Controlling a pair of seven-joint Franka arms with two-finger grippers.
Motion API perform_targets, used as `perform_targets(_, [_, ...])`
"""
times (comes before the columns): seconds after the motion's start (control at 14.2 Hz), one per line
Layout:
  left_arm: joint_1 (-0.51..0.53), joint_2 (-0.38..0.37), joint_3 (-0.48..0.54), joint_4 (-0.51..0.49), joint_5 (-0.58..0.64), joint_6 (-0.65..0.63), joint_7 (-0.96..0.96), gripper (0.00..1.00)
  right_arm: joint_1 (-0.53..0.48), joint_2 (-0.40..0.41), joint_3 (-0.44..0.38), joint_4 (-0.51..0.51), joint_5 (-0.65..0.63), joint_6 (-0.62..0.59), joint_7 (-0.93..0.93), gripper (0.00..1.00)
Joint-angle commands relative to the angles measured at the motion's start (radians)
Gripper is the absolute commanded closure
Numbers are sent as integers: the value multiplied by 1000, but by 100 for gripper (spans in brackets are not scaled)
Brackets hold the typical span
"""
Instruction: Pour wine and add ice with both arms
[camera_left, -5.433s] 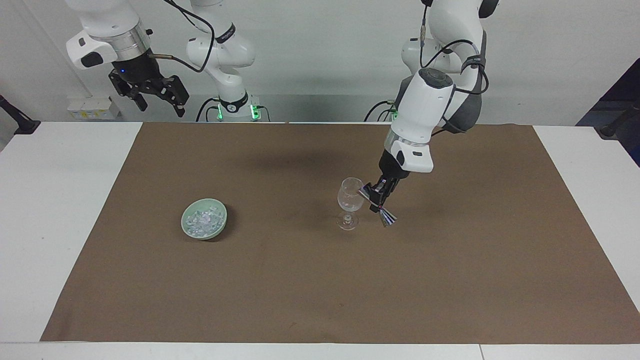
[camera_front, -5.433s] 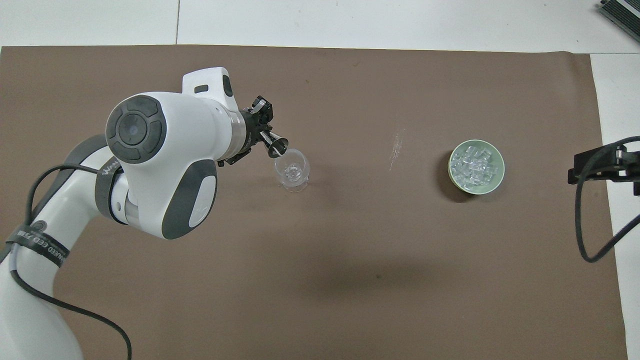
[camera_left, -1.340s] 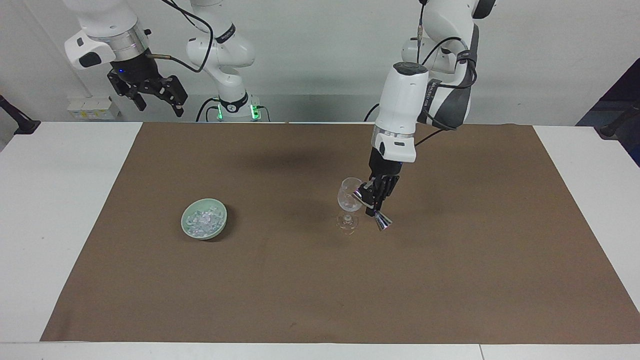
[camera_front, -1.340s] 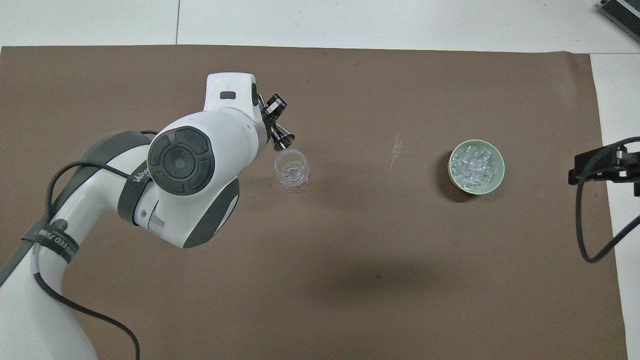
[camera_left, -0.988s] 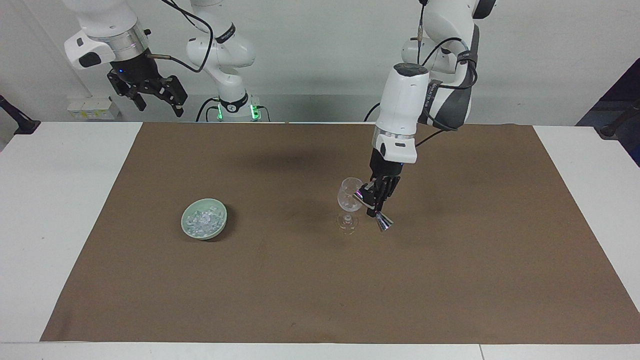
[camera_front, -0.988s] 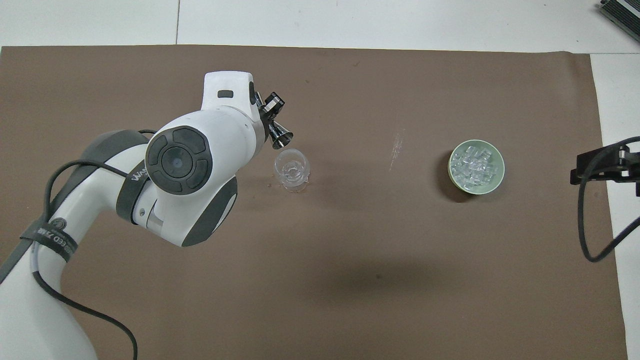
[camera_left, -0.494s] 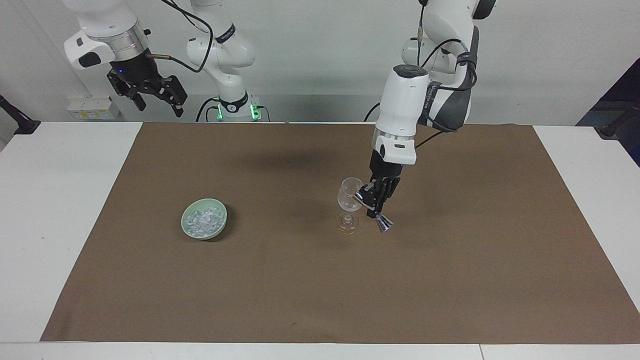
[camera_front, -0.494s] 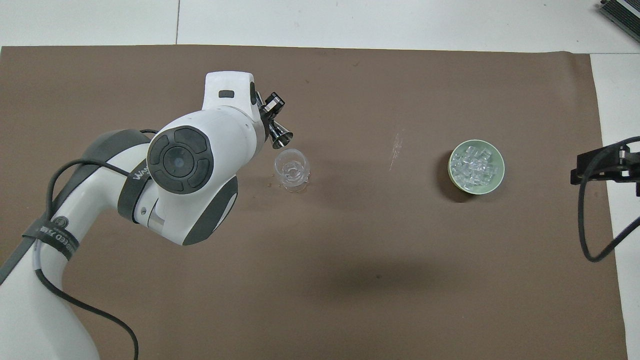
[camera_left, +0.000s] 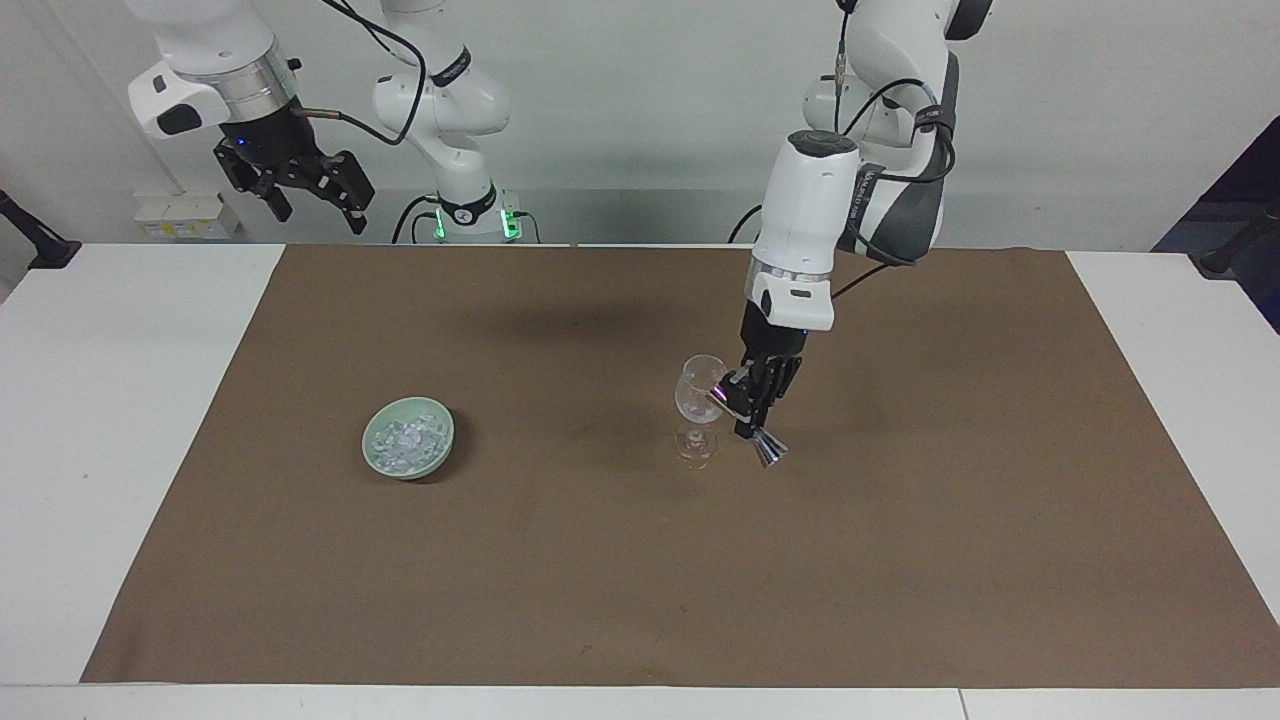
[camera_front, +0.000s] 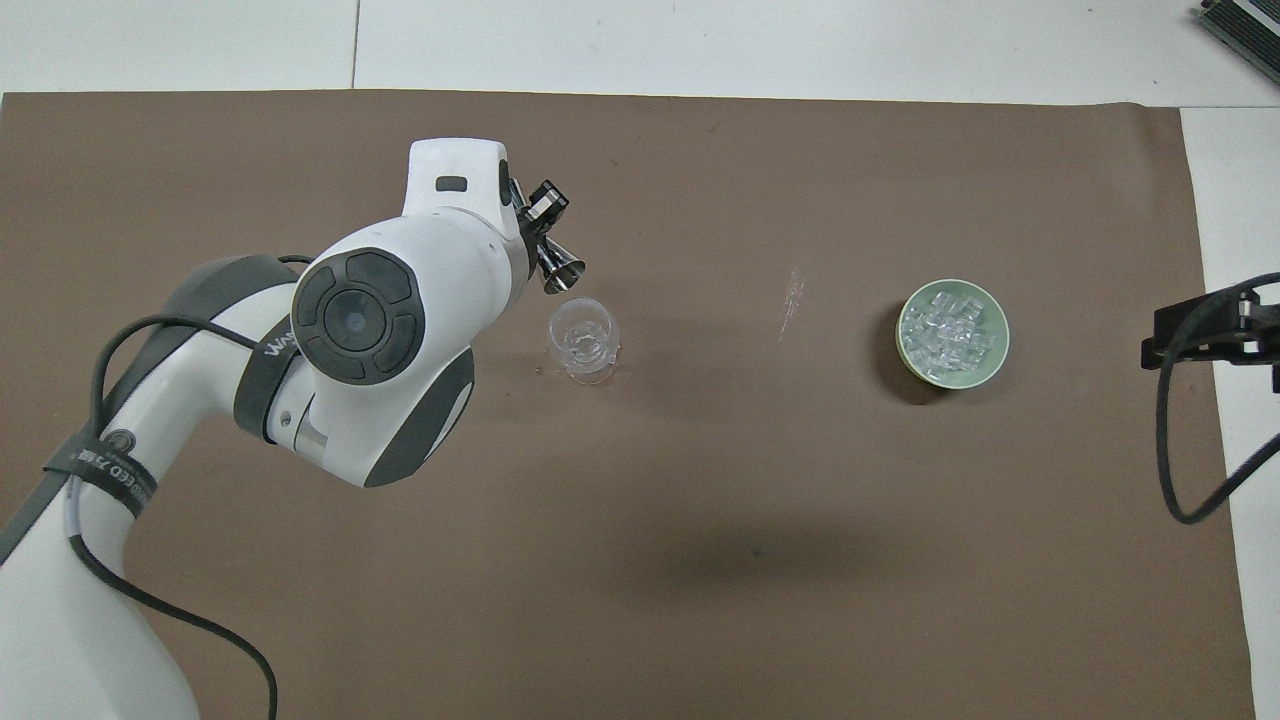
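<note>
- Black two-finger right gripper (camera_left: 318, 203), on the white right arm, hangs high in the air near that arm's base, over the table edge at the right arm's end; its jaws stand wide apart with nothing between them, and this arm waits.
- Pale green round bowl (camera_left: 408, 452) sits on the brown paper mat (camera_left: 640, 600) toward the right arm's end of the table, and the ice (camera_left: 404, 440), a glittery heap of small clear chunks, lies inside it.
- Clear stemmed wine glass (camera_left: 699, 407) stands upright near the middle of the mat, well apart from the bowl; whether it holds any liquid cannot be told.
- Black two-finger left gripper (camera_left: 752, 405), on the white left arm, points down just beside the glass, toward the left arm's end, clamped tight on a shiny double-coned metal jigger (camera_left: 760, 440).
- Jigger is tilted, one cone close to the glass bowl, the other pointing down and away; whether it touches the glass cannot be told.
- White tabletop (camera_left: 1190, 330) shows bare beside the mat at the left arm's end.
</note>
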Motion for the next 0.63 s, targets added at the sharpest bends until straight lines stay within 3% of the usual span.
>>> perform_targets(0.0, [-5, 8, 8, 12, 42, 18, 6, 100, -15, -2, 2, 3, 9, -12, -32, 0])
perform_targets(0.56, [-3, 9, 11, 9, 82, 33, 31, 100, -15, -2, 0, 3, 9, -13, -30, 0])
